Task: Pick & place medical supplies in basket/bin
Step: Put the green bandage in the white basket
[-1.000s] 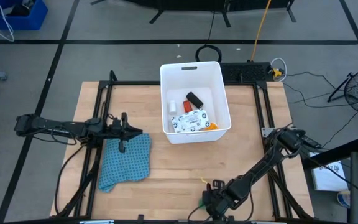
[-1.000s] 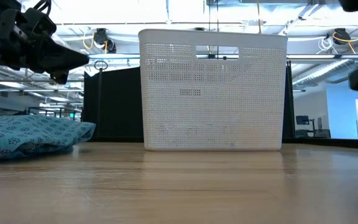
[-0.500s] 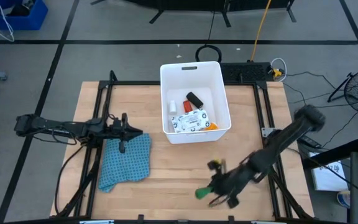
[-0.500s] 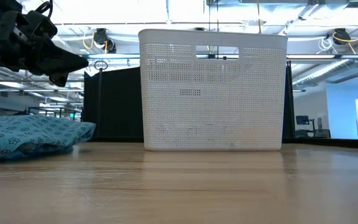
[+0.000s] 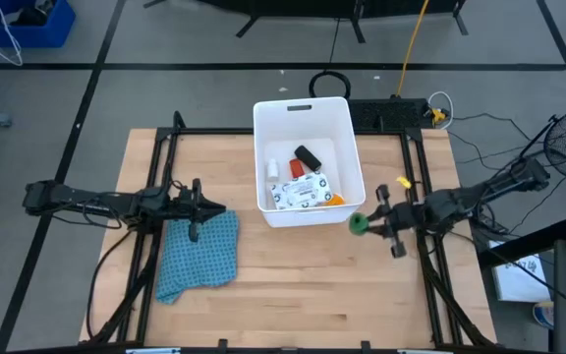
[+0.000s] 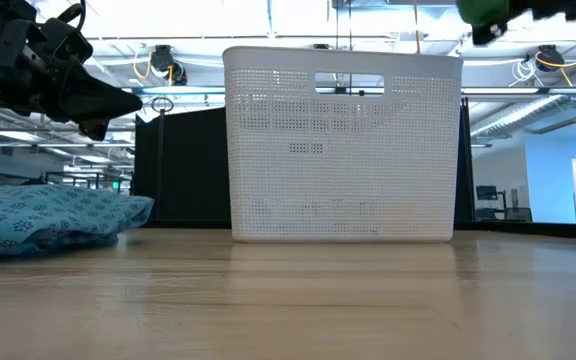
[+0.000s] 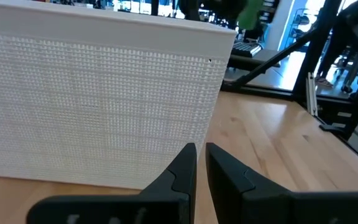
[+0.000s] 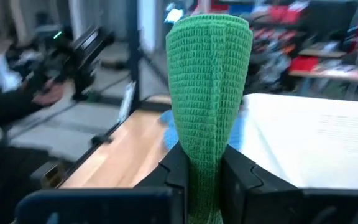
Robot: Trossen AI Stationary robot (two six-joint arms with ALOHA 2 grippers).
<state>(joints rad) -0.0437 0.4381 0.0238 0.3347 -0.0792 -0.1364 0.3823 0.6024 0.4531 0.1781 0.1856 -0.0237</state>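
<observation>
My right gripper (image 5: 365, 222) is shut on the green block (image 5: 358, 223), a ribbed green roll, and holds it in the air just off the near right corner of the white bin (image 5: 346, 116). The low view shows the block (image 6: 483, 10) above the bin's rim height. Inside the bin lie the white printed packet (image 5: 303, 189), the black block (image 5: 307, 155), the red-orange bottle (image 5: 272, 169), the small white cylinder (image 5: 291, 169) and the orange piece (image 5: 336, 199). My left gripper (image 5: 212, 208) waits left of the bin, shut, above the blue cloth (image 5: 201, 254). My right gripper pinches the green block between its two fingers (image 8: 241, 171) at one end (image 8: 204, 155), which is squeezed narrower than the free end (image 8: 209, 43). The fingers come about level from the table's right, pointing left. The block sticks out past the fingertips, lifted clear of the table.
The blue cloth lies crumpled on the table's left half under the left gripper (image 7: 201, 163). A black metal frame (image 5: 416, 172) borders the table's left, far and right sides. Bare wood (image 5: 312, 285) spreads between the bin and the near edge.
My right arm has swung from the table's near edge toward the far and right side, rising as it went. It carried the green block up off the table to beside the bin's near right corner. The left arm kept still.
</observation>
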